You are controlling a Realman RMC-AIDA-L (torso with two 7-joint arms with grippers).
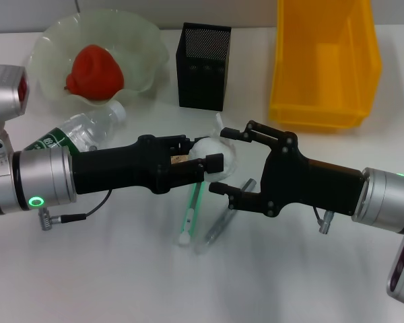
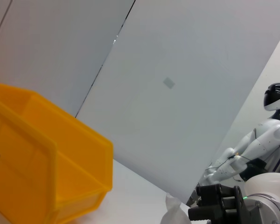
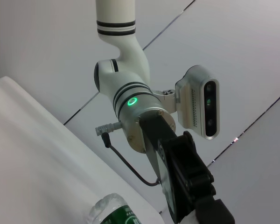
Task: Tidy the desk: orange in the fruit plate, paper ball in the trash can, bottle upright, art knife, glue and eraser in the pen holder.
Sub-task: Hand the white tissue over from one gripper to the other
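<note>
Left tool [image 1: 203,163] reaches across the middle of the white worktop [image 1: 121,269] and is clenched on the white paper ball [image 1: 212,149], holding it up above the things lying there. Right tool [image 1: 237,160] faces it from the other side with its fingers spread wide, one above the paper ball and one below it, close to the ball but not closed on it. Under the two tools lie a green and white art knife [image 1: 190,212] and a clear thin stick [image 1: 223,220], side by side on the worktop. Behind the left arm a plastic bottle [image 1: 81,132] with a green label lies on its side. At the back left sits a pale green fruit plate [image 1: 145,50] with an orange [image 1: 94,73] in it. Just beside the plate stands a black mesh pen holder [image 1: 204,66]. At the back right is a yellow bin [image 1: 323,60], open at the top. From the left wrist the yellow bin shows again [image 2: 46,172], with a bit of the paper ball [image 2: 175,213] near the right tool
</note>
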